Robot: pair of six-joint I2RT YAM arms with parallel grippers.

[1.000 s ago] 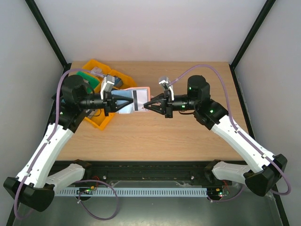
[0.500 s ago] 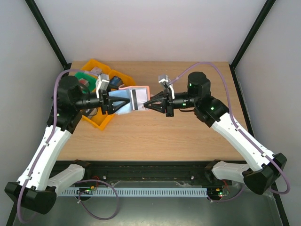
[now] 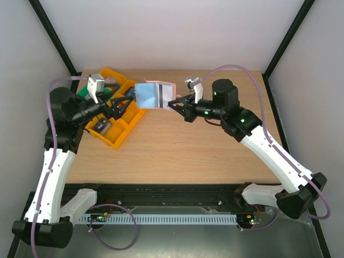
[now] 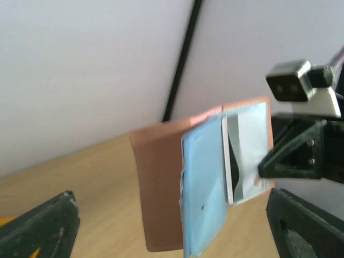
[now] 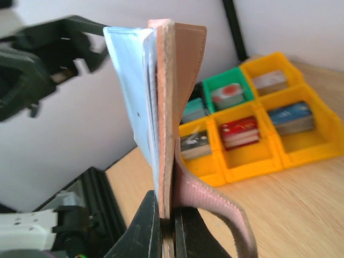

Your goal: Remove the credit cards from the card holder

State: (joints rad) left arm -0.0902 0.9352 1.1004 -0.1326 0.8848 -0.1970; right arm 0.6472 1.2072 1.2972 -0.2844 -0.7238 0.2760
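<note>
The bare tabletop lies nearest, pale matt wood with a fine grain, between two white arms. Above it the right tool is clamped on the holder. Its two black fingers are pressed together on the lower edge, so the holder stands upright in the air, clear of the wood. The holder is a flat tan fold, leather-like, with a stitched border and a salmon-pink edge. One soft flap curls down toward the right wrist camera.

The holder's own inside shows two thin, smooth parts: a plain light-blue one in front and a paler one with a dark stripe behind. Only the light-blue one reaches past the holder's edge.

The left tool has its two black fingers spread wide apart. It grips nothing and sits near the holder without touching it.

Farther left, below that tool, sit glossy plastic trays. Four yellow trays and one green tray show in the right wrist view, each holding small chunky blocks. Behind stand plain white walls and a black post.
</note>
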